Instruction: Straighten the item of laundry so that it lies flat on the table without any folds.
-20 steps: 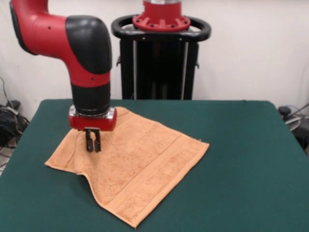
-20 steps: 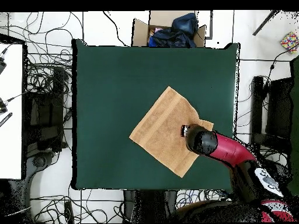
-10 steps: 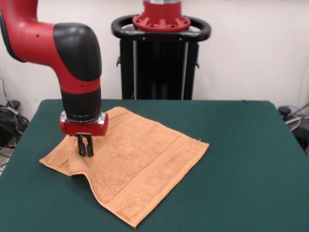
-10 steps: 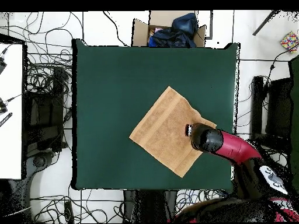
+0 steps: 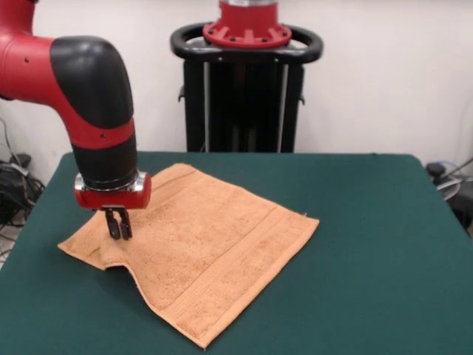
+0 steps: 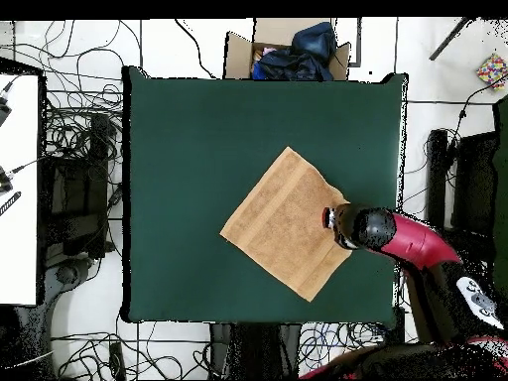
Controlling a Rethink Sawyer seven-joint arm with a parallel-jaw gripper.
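My hand (image 5: 117,229) has its fingers pressed together, pressing on top of the towel (image 5: 203,248) and sliding over it to its corner toward the desk's (image 5: 369,244) edge. The towel lies mostly spread on the green desk. I judge this the pulling-out step; next, draw the corner outward, flattening the leftover tuck.

Green table (image 5: 369,244), orange towel (image 5: 207,251) lying on it
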